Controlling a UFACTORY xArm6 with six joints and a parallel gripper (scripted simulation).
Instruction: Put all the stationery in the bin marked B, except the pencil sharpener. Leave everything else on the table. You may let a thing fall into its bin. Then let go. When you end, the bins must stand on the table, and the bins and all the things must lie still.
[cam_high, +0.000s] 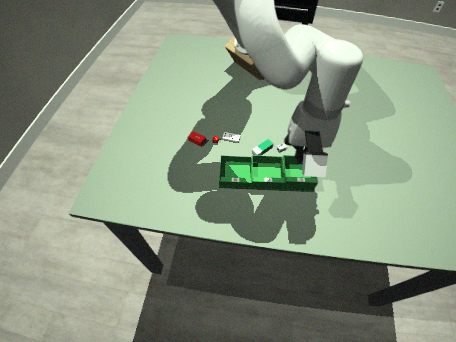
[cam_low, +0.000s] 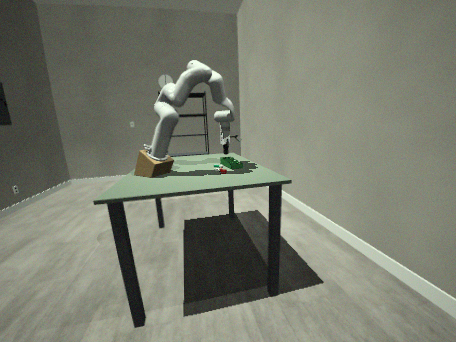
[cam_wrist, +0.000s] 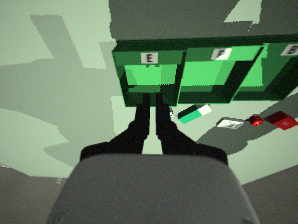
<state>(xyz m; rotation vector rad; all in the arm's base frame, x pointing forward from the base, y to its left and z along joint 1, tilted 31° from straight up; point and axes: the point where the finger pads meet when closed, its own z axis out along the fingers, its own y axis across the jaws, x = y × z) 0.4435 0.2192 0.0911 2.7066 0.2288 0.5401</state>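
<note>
On the desk (cam_high: 150, 100), the three-part bin (cam_high: 267, 172) sits near an eraser (cam_high: 262, 146), white card (cam_high: 231, 136) and red block (cam_high: 197, 138), with the partly open, empty end effector (cam_wrist: 152, 98) over its E end.

A pale green table (cam_low: 165, 187) with dark legs stands on a grey wooden floor (cam_low: 350, 300). At its edge there is a brown box (cam_low: 152, 164). Behind the table, against the grey wall (cam_low: 100, 75), stands a dark metal shelf (cam_low: 197, 120). A white skirting board (cam_low: 380, 257) runs along the right wall. A small socket (cam_low: 15, 189) is low on the left wall.
</note>
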